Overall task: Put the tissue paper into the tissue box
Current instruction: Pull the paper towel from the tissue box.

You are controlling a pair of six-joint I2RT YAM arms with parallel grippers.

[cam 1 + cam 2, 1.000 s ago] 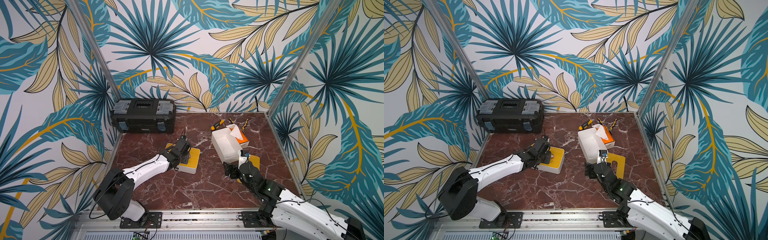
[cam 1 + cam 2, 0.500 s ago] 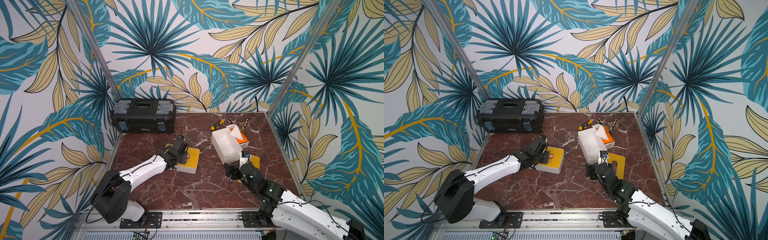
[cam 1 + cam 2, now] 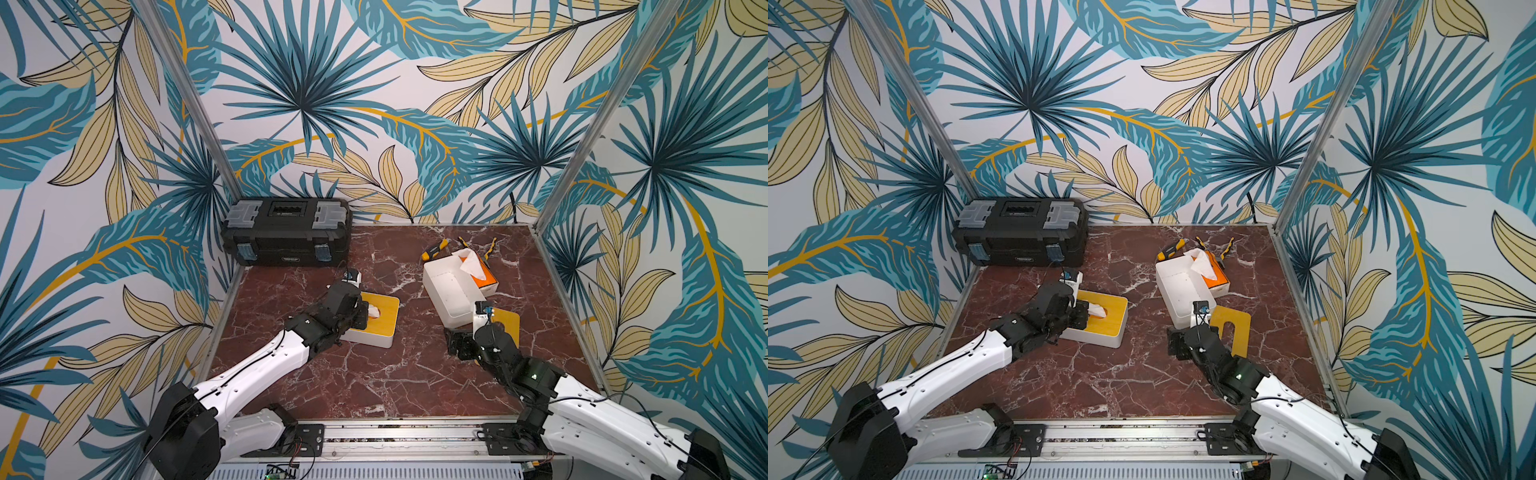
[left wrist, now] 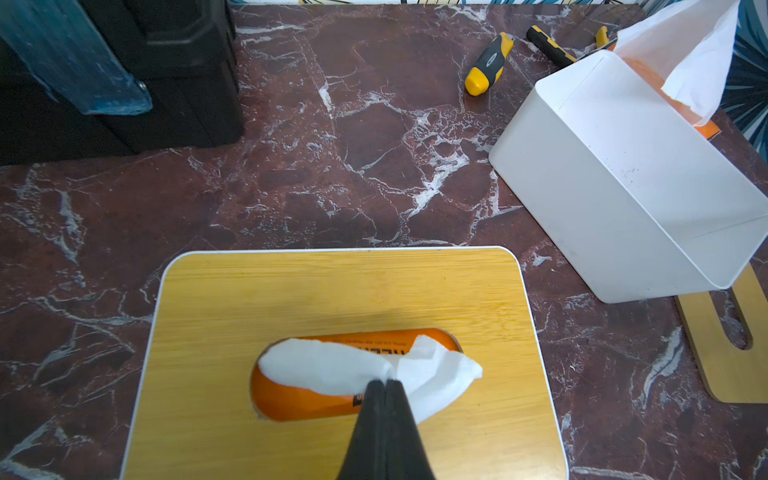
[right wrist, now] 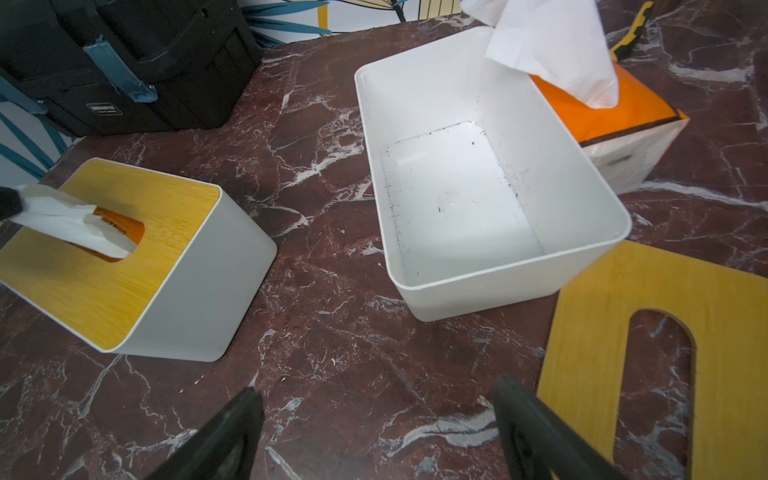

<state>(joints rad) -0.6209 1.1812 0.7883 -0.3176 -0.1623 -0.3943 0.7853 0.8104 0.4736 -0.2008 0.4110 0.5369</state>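
A white tissue box with a bamboo lid [image 3: 380, 322] [image 4: 340, 291] [image 5: 137, 266] stands left of centre. White tissue paper [image 4: 328, 365] [image 3: 1097, 309] [image 5: 58, 216] pokes from its slot over an orange pack. My left gripper [image 4: 384, 382] [image 3: 365, 313] is shut, pinching that tissue at the slot. A second white box [image 3: 451, 291] [image 5: 494, 274] sits open and empty. Behind it lies an orange tissue pack [image 5: 615, 108] with a sheet standing up [image 3: 471, 264]. My right gripper [image 5: 377, 390] [image 3: 453, 345] hovers open over bare marble in front of the empty box.
A loose bamboo lid [image 3: 507, 326] [image 5: 727, 332] lies flat right of the empty box, beside my right wrist. A black toolbox [image 3: 286, 232] fills the back left corner. A yellow-handled screwdriver [image 3: 434, 249] and pliers [image 3: 490, 245] lie at the back. Walls enclose three sides.
My left gripper has closed on the tissue at the slot of the lidded box. The right arm has stayed where it was, still open.
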